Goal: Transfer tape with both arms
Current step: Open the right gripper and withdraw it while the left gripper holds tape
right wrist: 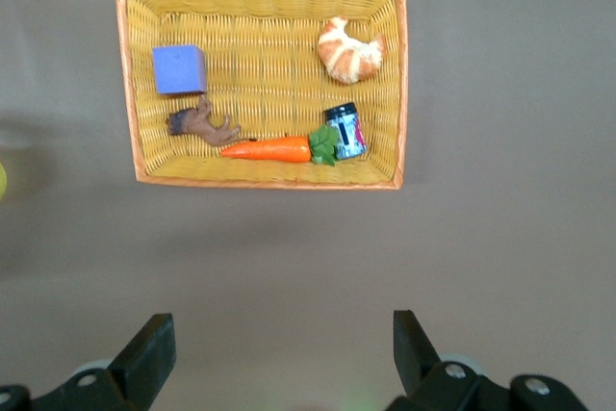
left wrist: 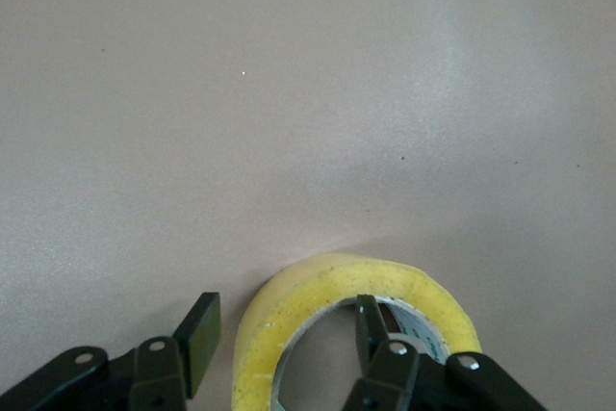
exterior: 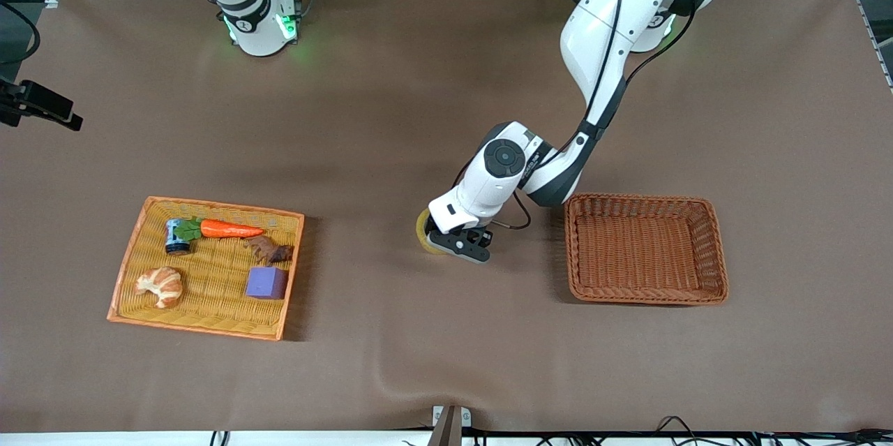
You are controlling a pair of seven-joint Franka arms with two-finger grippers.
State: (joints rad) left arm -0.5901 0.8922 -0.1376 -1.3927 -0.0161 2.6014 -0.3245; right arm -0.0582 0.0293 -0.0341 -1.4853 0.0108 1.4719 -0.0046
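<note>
Brown table point(exterior: 418, 69), left end effector point(exterior: 460, 242) spread astride tape point(exterior: 424, 231), right end effector point(right wrist: 279, 353) released, waiting.

- The table point(exterior: 391, 83) was covered in matt brown cloth.
- Both baskets point(exterior: 645, 248) point(exterior: 206, 267) were woven from wicker.
- The tape point(left wrist: 327, 286) looked glossy, translucent yellow plastic.

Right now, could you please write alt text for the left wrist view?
The left claw straddles the wall of the yellowish tape on the bare brown table, one finger outside the ring and one inside its core, not yet closed.
</note>
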